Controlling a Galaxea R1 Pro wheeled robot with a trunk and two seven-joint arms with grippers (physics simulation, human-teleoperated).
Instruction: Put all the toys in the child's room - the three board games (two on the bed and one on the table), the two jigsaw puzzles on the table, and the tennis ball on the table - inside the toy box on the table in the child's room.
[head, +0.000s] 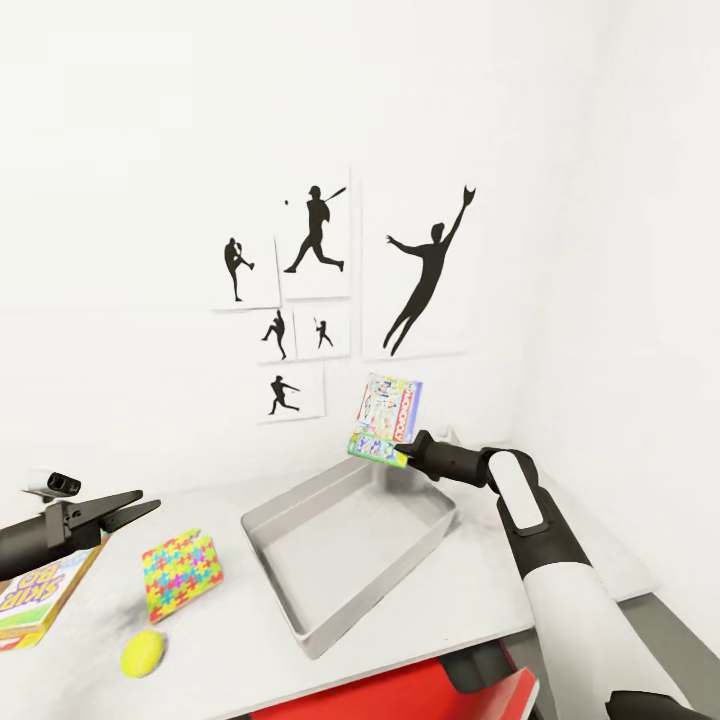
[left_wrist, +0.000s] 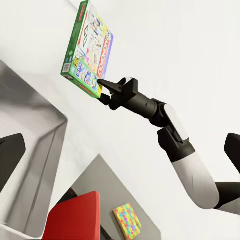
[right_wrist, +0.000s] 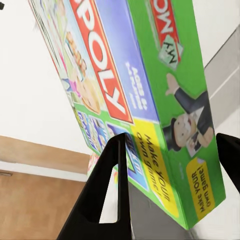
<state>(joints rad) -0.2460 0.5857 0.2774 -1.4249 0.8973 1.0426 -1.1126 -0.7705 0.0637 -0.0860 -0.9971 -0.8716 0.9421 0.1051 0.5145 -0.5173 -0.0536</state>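
Observation:
My right gripper (head: 403, 458) is shut on the lower edge of the white-red-green Monopoly board game (head: 388, 420), holding it upright in the air over the far right corner of the grey toy box (head: 300, 600). In the right wrist view the fingers (right_wrist: 107, 190) clamp the box (right_wrist: 150, 90). My left gripper (head: 135, 507) hangs open and empty at the table's left end, above the yellow-green board game (head: 35, 595). A jigsaw puzzle (head: 180, 573) and the tennis ball (head: 143, 652) lie on the table (head: 230, 650) left of the toy box.
A red chair (head: 420, 695) is tucked under the table's near edge. White walls with black baseball silhouettes (head: 315, 235) close off the far side. In the left wrist view another multicoloured puzzle board (left_wrist: 127, 220) lies on a grey surface past the red chair (left_wrist: 75, 215).

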